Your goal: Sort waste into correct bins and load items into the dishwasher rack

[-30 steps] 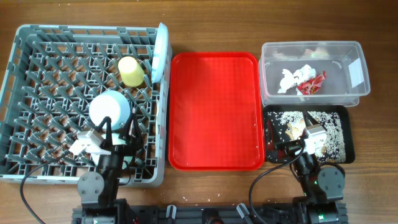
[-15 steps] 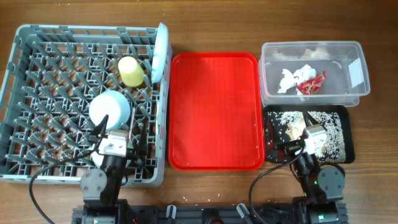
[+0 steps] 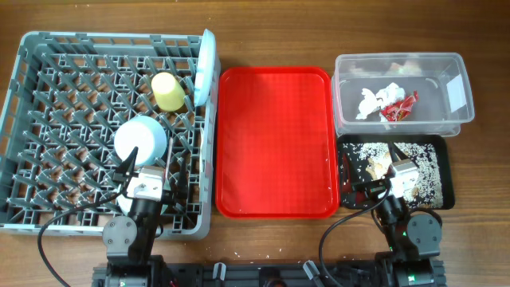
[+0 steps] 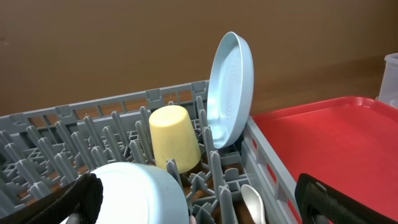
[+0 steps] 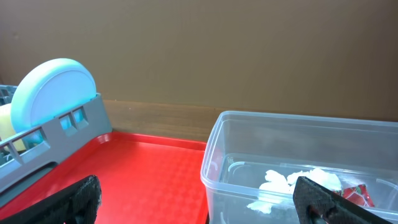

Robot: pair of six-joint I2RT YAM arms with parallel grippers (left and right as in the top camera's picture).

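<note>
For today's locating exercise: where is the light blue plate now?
In the overhead view, the light blue plate stands on edge at the right side of the dishwasher rack, between the yellow cup and the red tray.

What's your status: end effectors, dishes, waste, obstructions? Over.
Left end effector, right end effector open, empty. Blue plate, yellow cup, bowl in rack. Napkin, wrapper in clear tub. No obstruction.

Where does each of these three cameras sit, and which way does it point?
Overhead: above, looking straight down on dishwasher rack, red tray, clear tub, black tray; left gripper and right gripper at the bottom.
Left wrist: over the rack, facing yellow cup and blue plate; own fingers at the corners.
Right wrist: low, facing clear tub; own fingers likewise.
Shared: both wrist views catch blue plate and red tray.
</note>
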